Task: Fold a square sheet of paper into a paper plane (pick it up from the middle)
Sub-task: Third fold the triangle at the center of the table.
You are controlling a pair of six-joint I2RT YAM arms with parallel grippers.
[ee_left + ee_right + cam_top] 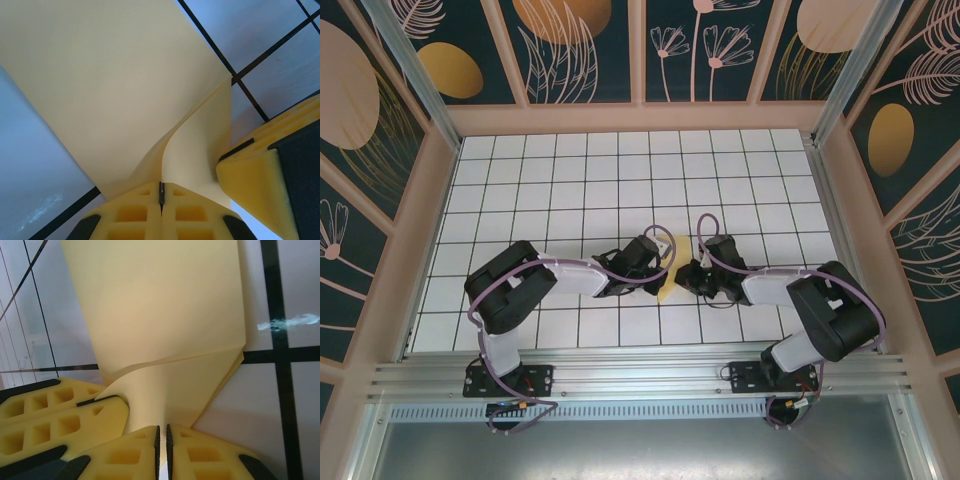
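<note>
Because the fold likely needs pressing, the left hand (pixel 161 189) pinches the yellow paper (pixel 115 90) tight and the right hand is partly open around it.

Yellow paper (pixel 669 284) on white gridded table (pixel 570 170)

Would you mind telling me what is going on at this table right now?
Two robot arms meet at the middle of the tiled table, working on a yellow paper. The left tool is shut on the paper and the right tool is partly open around it, close beside each other, and the sheet curves up into their fingers. It seems to have a fold in it, but it is not yet a plane.
</note>
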